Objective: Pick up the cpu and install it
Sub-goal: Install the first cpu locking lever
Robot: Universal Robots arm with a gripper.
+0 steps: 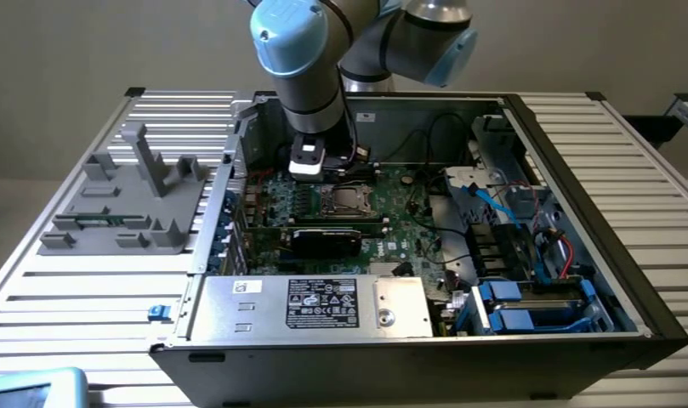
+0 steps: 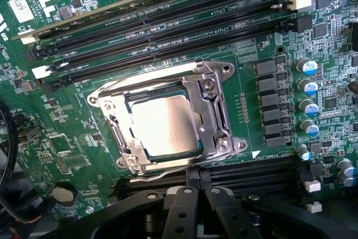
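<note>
Slatted metal bench carries an opened computer case (image 1: 650, 331). Gripper (image 2: 193, 208) hangs just above the green motherboard (image 2: 50, 155), fingers pressed together, holding nothing. Chip (image 2: 165, 124) lies flat just ahead of the fingertips, seated inside the socket's metal frame (image 2: 210, 110).

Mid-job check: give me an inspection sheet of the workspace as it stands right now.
Surface: slatted metal table carrying an open computer case.
Job's things: cpu lies flat in the motherboard socket, inside its metal frame.
Clutter: grey fixture block on the table at the exterior view's left.
Grippers: pincer sits above the board beside the socket, holding nothing; fingers closed.
Cables: black and blue cables inside the case, right of the socket in the exterior view.
Surroundings: plain wall behind; part of another metal frame with a black object at the exterior view's right edge.
</note>
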